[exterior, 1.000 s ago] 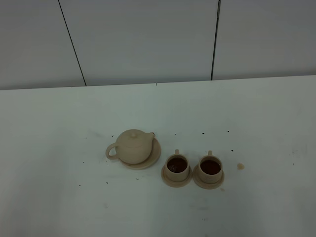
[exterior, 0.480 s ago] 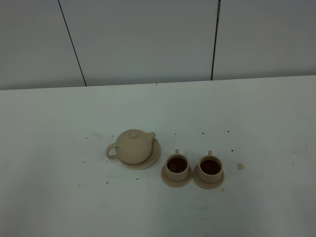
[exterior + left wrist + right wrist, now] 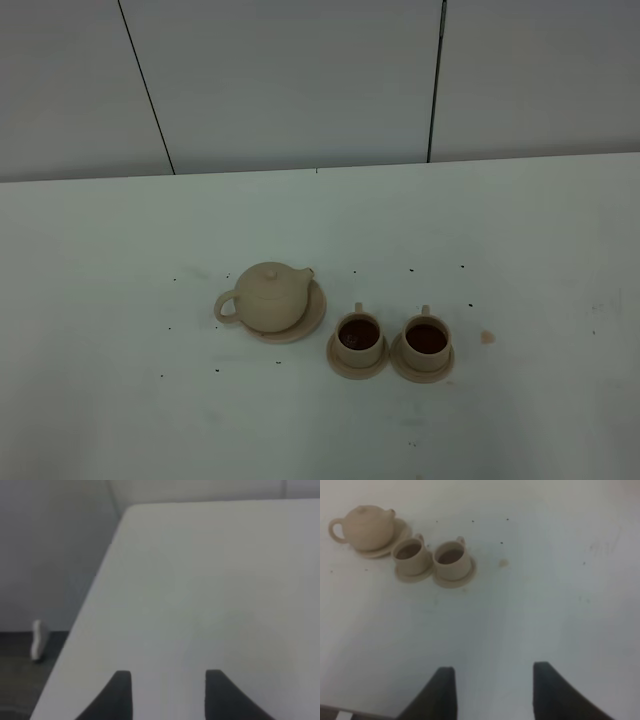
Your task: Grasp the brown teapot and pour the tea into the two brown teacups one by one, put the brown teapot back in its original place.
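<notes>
The brown teapot [image 3: 270, 296] sits upright on its wide saucer [image 3: 312, 312], just left of the 2 brown teacups [image 3: 359, 339] [image 3: 427, 341], each on its own saucer and holding dark tea. Pouring and return look finished. Both tools, left [image 3: 167, 696] and right [image 3: 492, 692], hang spread and empty over the counter [image 3: 520, 230], well apart from the set.

No readable text, label, brand, number or sign shows in any view: the round pale tan clay teapot [image 3: 270, 296], its cups and the white tabletop [image 3: 520, 230] are all unmarked.
</notes>
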You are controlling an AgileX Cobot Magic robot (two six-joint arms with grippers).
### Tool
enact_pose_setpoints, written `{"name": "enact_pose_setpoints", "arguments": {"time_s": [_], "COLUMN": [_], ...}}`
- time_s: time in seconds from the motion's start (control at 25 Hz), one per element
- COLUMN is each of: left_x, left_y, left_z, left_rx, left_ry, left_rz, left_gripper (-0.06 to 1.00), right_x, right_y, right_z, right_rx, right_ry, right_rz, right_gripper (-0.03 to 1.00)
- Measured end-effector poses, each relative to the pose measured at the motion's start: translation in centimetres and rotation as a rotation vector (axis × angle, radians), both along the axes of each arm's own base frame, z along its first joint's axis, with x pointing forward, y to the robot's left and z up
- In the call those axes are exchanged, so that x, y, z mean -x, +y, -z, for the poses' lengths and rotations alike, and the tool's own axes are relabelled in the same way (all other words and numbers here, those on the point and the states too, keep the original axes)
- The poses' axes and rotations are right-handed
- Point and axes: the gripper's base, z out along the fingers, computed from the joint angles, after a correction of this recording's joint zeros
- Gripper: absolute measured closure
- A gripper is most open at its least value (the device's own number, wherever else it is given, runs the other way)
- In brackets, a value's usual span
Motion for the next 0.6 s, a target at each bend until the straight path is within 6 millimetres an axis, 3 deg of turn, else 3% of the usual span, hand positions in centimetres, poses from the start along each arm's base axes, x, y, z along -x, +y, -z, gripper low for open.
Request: {"name": "enact_pose_setpoints", "arguments": {"time_s": [0.28,0.6], "left_x": [1.1,0.0], "left_y": [-1.2,-2.0], "left_z": [0.9,3.5], "left_rx": [0.044,0.106], "left_ry": [0.059,0.031], "left_rz": [-0.018,0.052], "left_gripper": [0.54,0.54], "right_x": [0.0,0.0], "right_y": [0.0,0.0], "right_z": [0.0,0.0], "right_rx": [0.0,0.0], "right_ry": [0.0,0.0], "right_rz": [0.0,0.0], "right_gripper": [0.62,0.62]}}
